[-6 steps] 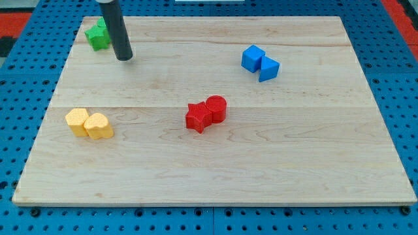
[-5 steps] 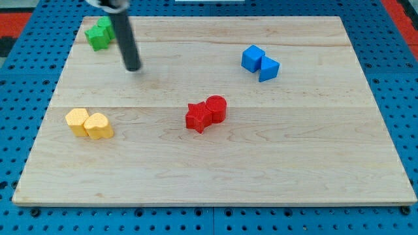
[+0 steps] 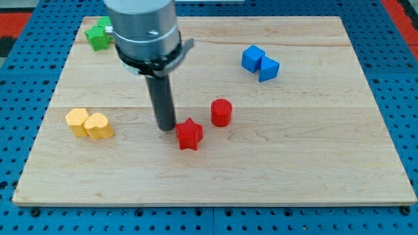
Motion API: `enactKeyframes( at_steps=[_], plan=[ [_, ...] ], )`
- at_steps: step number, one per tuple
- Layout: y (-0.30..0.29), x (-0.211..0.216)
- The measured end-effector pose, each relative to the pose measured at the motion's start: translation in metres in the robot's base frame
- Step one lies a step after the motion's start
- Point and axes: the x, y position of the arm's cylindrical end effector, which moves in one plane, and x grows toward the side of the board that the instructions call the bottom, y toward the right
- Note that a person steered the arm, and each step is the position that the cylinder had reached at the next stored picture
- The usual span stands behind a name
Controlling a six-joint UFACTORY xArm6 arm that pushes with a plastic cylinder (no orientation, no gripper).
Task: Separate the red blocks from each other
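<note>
Now your tip [image 3: 166, 128] sits just left of the red star [image 3: 189, 134]; red cylinder [image 3: 221, 112] apart, upper right. Arm hides part of the green block [image 3: 98, 34]; no pincer in view

One camera only — set high off the board's [image 3: 313, 176] bottom edge, facing down and toward its top edge. All four corners fit in frame, blue pegboard [image 3: 19, 130] bordering — fairly near.
</note>
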Motion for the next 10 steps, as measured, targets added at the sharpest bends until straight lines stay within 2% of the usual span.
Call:
enactKeyframes(
  at_steps=[1, 3, 4, 5, 8, 9, 10],
  plan=[
    [0.083, 0.039],
    [0.053, -0.004],
    [0.009, -0.018],
    [0.029, -0.038],
    [0.078, -0.042],
    [0.079, -0.016],
    [0.112, -0.005]
  ],
)
